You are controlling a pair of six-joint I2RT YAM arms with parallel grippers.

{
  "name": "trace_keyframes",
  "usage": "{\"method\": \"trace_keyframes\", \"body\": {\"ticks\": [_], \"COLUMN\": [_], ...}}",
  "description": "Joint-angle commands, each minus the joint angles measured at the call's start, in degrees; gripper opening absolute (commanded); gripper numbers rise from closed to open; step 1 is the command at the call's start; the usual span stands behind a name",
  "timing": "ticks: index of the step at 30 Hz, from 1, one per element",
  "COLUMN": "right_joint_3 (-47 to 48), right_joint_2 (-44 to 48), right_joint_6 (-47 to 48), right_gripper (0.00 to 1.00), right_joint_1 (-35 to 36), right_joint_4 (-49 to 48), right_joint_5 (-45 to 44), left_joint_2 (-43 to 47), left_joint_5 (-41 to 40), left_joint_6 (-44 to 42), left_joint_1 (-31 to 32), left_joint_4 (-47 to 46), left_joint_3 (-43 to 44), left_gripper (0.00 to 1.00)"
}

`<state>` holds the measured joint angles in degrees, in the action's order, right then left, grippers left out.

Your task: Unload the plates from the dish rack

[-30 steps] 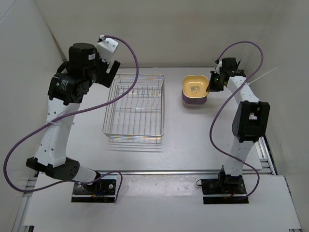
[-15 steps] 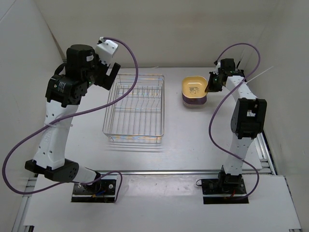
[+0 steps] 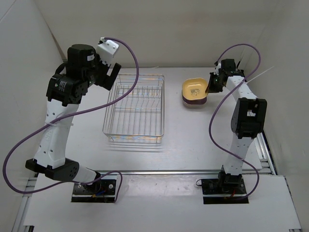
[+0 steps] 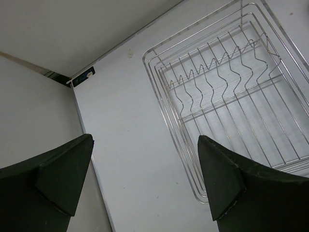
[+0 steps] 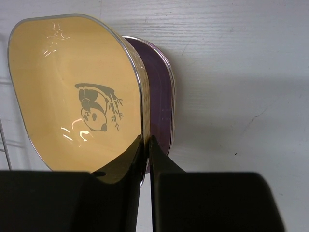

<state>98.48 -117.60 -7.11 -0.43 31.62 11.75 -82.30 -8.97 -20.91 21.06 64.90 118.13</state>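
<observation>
At 3 o'clock of dish rack, we are seating yellow plate on purple plate. Right gripper is pinching its rim. Rack is showing no plates, so likely final step. Next move is calling for release, then lift clear. Plate is looking glossy, rounded-square, panda-printed. Left gripper is hanging wide, holding nothing.

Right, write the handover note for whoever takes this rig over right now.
Left gripper: open, empty, held up left of the dish rack.
Right gripper: shut on the rim of the yellow plate, which sits atop the purple plate on the table, right of the rack.
Done: no plate shows in the rack; any plates lower in the stack cannot be told.
Left: release the yellow plate, pull back.
</observation>
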Motion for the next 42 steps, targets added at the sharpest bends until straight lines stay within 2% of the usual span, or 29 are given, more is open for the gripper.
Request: {"method": "trace_keyframes", "body": {"ticks": [1,9,12,15,16,18,19,22,25,26,27,31,35,38,42], "right_joint_3": [0.9,1.5,1.5,1.5,1.5,1.5,1.5,1.5,3.0,3.6,4.3,7.2,9.8,8.5,5.1], "right_joint_2": [-0.4,-1.0,-1.0,-1.0,-1.0,-1.0,-0.4,0.9,2.2,2.9,2.9,5.2,8.7,13.5,20.9], "right_joint_6": [0.2,-0.4,-0.4,-0.9,-0.9,-0.9,-0.9,-0.9,-0.4,-0.4,-0.4,0.2,4.4,6.0,7.8], "right_gripper": [0.12,0.13,0.18,0.18,0.24,0.31,0.40,0.53,0.75,0.97,1.00,1.00,1.00,1.00,1.00], "right_joint_1": [-0.4,0.2,0.2,0.2,0.2,0.2,0.2,0.2,0.2,0.2,0.2,-1.0,-2.2,-3.8,-7.7], "right_joint_4": [-0.6,0.0,0.6,0.6,0.6,0.6,0.6,1.1,2.7,3.2,3.9,9.0,15.0,16.9,19.1], "right_joint_5": [0.8,1.3,1.3,1.3,1.9,1.9,1.9,1.9,1.9,1.9,1.4,-0.1,-2.8,-6.1,-7.7], "left_joint_2": [1.2,1.7,1.7,1.7,1.7,1.7,1.2,1.2,1.2,1.7,2.2,4.7,7.5,7.5,4.8], "left_joint_5": [0.3,0.3,0.3,0.3,0.3,0.9,0.9,1.4,1.4,0.6,0.6,3.1,4.7,6.7,11.0], "left_joint_6": [0.7,0.7,0.7,0.7,0.7,0.7,0.7,0.7,1.3,1.3,2.2,5.0,10.1,13.9,15.6], "left_joint_1": [-0.4,-0.4,-0.4,-0.4,-0.4,-0.4,-0.4,-0.4,-0.4,-1.0,-1.0,-5.8,-10.5,-15.1,-22.9], "left_joint_4": [0.6,0.6,0.6,0.6,0.6,0.6,0.6,0.6,0.6,-0.2,-1.0,-5.9,-13.4,-15.8,-17.2], "left_joint_3": [1.3,1.3,1.3,1.3,1.3,1.3,1.3,1.3,0.6,0.0,-1.0,-7.8,-21.0,-25.9,-27.2], "left_gripper": [1.00,1.00,1.00,1.00,1.00,1.00,1.00,1.00,1.00,1.00,1.00,1.00,1.00,1.00,1.00]}}
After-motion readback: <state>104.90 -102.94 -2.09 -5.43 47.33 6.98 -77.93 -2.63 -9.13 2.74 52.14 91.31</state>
